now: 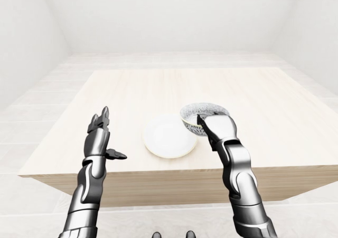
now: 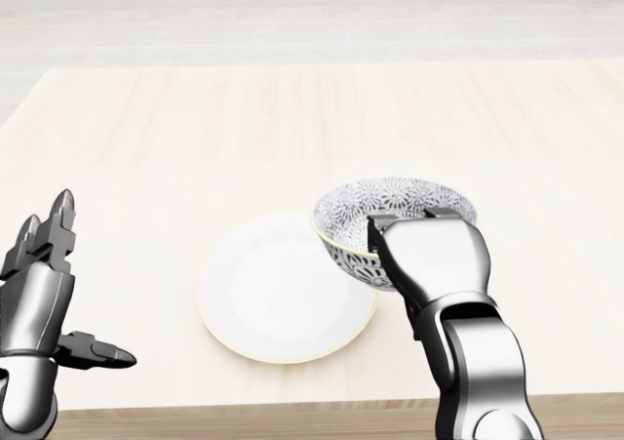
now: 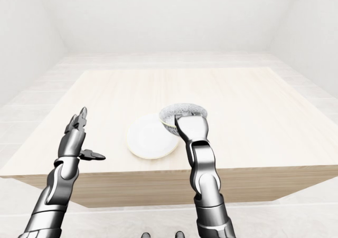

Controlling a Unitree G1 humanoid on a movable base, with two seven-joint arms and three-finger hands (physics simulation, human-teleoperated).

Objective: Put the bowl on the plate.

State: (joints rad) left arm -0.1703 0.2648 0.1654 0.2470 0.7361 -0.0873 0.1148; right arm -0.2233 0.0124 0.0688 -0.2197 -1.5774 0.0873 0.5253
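Grey-and-white patterned, the bowl (image 2: 390,204) is grasped at its lower rim by your right hand (image 2: 434,260). In the head view its left side overlaps the right edge of the white plate (image 2: 268,294). Your left hand (image 2: 39,303) is released, with fingers spread, at lower left.

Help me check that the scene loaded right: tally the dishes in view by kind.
patterned bowl, gripped by the right hand: 1
white plate: 1
Total: 2
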